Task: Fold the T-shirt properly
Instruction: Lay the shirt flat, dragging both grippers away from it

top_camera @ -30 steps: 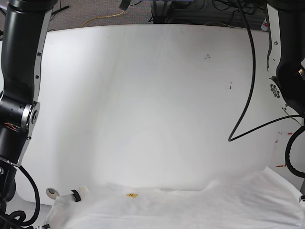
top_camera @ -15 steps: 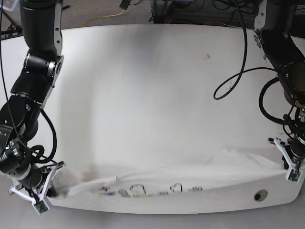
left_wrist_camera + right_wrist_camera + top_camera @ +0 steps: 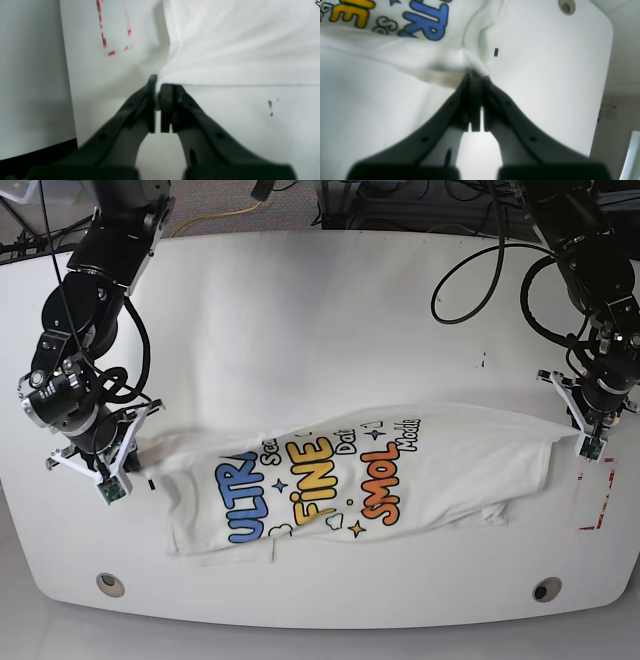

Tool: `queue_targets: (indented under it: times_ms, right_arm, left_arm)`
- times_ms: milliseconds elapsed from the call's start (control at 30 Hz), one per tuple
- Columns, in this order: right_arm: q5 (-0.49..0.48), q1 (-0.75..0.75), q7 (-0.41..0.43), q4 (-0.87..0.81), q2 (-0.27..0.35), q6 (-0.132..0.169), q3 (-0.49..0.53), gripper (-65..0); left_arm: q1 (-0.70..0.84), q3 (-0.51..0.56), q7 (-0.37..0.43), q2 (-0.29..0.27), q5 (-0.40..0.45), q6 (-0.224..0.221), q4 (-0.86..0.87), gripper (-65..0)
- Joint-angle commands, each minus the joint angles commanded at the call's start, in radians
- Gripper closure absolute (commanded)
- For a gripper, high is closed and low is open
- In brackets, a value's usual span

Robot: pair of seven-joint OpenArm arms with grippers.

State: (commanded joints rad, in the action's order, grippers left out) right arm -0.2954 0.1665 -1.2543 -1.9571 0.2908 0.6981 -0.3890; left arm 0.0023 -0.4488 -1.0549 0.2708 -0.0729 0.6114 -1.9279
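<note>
The white T-shirt (image 3: 330,480) lies stretched across the table with its blue, yellow and orange print facing up. My left gripper (image 3: 582,438) is shut on the shirt's right edge; in the left wrist view the gripper (image 3: 158,84) pinches the corner of the white cloth (image 3: 237,42). My right gripper (image 3: 135,457) is shut on the shirt's left edge; in the right wrist view the gripper (image 3: 475,75) clamps a bunched fold of the shirt (image 3: 427,22) beside the blue letters. The cloth sags and wrinkles along its lower hem.
The white table (image 3: 320,330) has two round holes near its front edge (image 3: 110,584) (image 3: 545,589). Red tape marks (image 3: 600,502) lie by the left gripper, also in the left wrist view (image 3: 113,27). A small black mark (image 3: 152,483) lies by the right gripper. A black cable (image 3: 480,270) hangs at back right.
Both arms have moved away from the front edge toward the table's middle, dragging the shirt with them. The shirt now lies spread on the table with its print in view.
</note>
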Motion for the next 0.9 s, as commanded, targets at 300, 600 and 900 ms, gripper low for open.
queue_targets:
  times_ms: [300,600,900]
  right_arm:
    - [-0.087,-0.209,-0.003,-0.009,-0.002,0.000,-0.091,0.0]
    - [-0.195,-0.390,-0.005,-0.011,-0.002,0.000,-0.146,0.0]
    - [-0.281,-0.488,-0.002,-0.011,-0.023,0.000,-0.147,0.0]
  left_arm:
    - [0.170,-0.063,0.000,0.000,0.000,0.000,0.000,0.0]
    - [0.321,-0.124,0.000,-0.009,0.002,0.081,0.000,0.0]
    - [0.385,-0.187,0.000,-0.040,0.008,0.087,0.002,0.0]
